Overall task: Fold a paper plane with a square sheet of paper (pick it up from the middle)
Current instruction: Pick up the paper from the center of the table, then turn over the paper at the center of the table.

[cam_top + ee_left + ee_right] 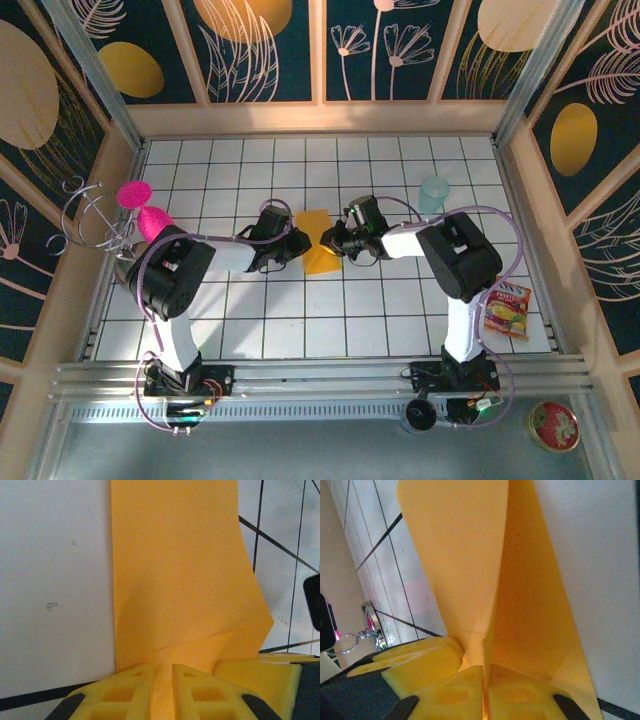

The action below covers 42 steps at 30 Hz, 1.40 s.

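So, snack packet [508, 308] lies by the right base | left gripper [162, 687] part open at the square sheet of paper [316, 238] | right gripper [484, 690] clamped on its raised fold | sheet mid-table between both | teal cup [434, 193] farther back

No readable text, number or sign anywhere. Lettering on the snack packet [508, 308] near the surface's right edge, and on the round red tin [554, 425]: too small to make out.
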Available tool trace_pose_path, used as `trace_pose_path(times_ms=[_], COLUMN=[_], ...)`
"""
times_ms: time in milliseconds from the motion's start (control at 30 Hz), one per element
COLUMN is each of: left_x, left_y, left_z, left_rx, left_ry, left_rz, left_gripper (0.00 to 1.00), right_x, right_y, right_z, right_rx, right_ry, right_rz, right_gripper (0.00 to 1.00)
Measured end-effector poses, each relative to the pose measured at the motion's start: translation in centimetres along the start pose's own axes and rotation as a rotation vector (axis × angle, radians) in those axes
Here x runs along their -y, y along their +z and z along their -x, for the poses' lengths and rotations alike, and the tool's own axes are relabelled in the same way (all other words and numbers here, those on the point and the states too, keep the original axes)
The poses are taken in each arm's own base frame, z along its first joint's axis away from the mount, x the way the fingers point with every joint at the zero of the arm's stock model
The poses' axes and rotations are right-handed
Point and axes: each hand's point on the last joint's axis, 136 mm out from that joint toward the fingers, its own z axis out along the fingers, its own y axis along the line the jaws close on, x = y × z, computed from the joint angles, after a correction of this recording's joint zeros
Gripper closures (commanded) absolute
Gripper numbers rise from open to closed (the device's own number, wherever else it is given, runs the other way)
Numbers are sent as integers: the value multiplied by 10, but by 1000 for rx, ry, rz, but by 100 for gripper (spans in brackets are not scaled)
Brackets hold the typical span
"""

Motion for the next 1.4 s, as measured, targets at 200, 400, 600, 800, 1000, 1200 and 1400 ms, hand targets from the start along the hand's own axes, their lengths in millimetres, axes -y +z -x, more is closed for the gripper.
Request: trace_pose_path(times_ms=[200,400,600,800,1000,1200,1400], left_x=[-1,16,53,85,104,113,117], left_y=[-19,-63,-92,-109,-119,-116,-117], left_z=[0,24,35,33,27,17,15], left_rx=[26,132,158,127,85,34,25], left_ry=[-33,-79,-82,-79,-66,-56,-46], left_rz=[-11,-143,-300,-446,-548,-595,-616], left_gripper=[69,54,34,26,26,37,52], right_x=[0,-17,-71,-107,-127,-130,-129], right_y=[-1,-27,-73,-100,-110,-112,-111], right_z=[1,14,35,26,19,16,14], right_rx=[10,77,180,170,143,125,117], right_ry=[-10,-65,-189,-243,-241,-231,-228], right_rz=[7,103,303,502,630,659,659], right_gripper=[100,100,100,100,100,100,100])
